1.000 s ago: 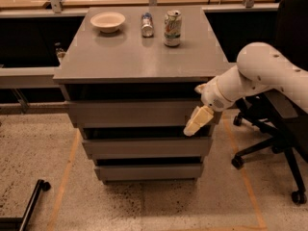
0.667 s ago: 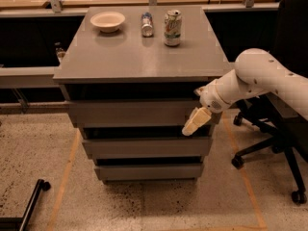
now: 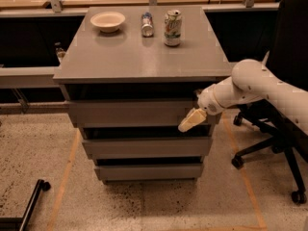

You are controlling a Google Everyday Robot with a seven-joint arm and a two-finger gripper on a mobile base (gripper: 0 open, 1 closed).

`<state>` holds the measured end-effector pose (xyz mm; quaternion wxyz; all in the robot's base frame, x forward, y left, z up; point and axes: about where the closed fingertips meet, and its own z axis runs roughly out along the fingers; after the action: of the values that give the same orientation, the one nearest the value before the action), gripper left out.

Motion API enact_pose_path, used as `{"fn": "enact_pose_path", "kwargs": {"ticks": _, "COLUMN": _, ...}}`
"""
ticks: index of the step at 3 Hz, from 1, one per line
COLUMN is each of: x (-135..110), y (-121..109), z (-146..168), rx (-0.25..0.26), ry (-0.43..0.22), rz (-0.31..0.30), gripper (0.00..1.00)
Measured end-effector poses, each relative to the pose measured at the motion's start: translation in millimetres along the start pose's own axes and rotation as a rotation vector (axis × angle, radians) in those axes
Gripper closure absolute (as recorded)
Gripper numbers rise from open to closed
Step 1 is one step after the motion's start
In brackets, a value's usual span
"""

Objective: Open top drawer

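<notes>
The grey cabinet has three flat drawer fronts. The top drawer point(image 3: 130, 113) is the widest one, just under the cabinet top, with a dark gap above it. My gripper point(image 3: 190, 121) reaches in from the right on a white arm point(image 3: 250, 85). Its cream-coloured fingers sit against the right end of the top drawer's front, near its lower edge. The middle drawer point(image 3: 147, 147) and the lowest drawer point(image 3: 148, 171) lie below it.
On the cabinet top point(image 3: 120, 57) are a white bowl point(image 3: 108, 20), a small can point(image 3: 147, 24) and a drink can point(image 3: 173, 28). A black office chair point(image 3: 284, 105) stands close on the right. A counter runs behind. A black wheeled leg point(image 3: 29, 203) lies at the lower left.
The gripper has shifted slightly left and down along the top drawer's right end. The drawer fronts look unchanged.
</notes>
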<state>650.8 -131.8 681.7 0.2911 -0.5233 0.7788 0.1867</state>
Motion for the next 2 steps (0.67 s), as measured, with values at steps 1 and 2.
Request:
{"fn": "enact_pose_path", "kwargs": {"ticks": 1, "x": 6.2, "y": 10.3, "z": 5.4, "rx": -0.031, "ry": 0.008, "rz": 0.004, "gripper": 0.32}}
{"fn": "enact_pose_path", "kwargs": {"ticks": 2, "x": -0.6, "y": 10.3, "z": -2.7, "rx": -0.031, "ry": 0.008, "rz": 0.005, "gripper": 0.63}}
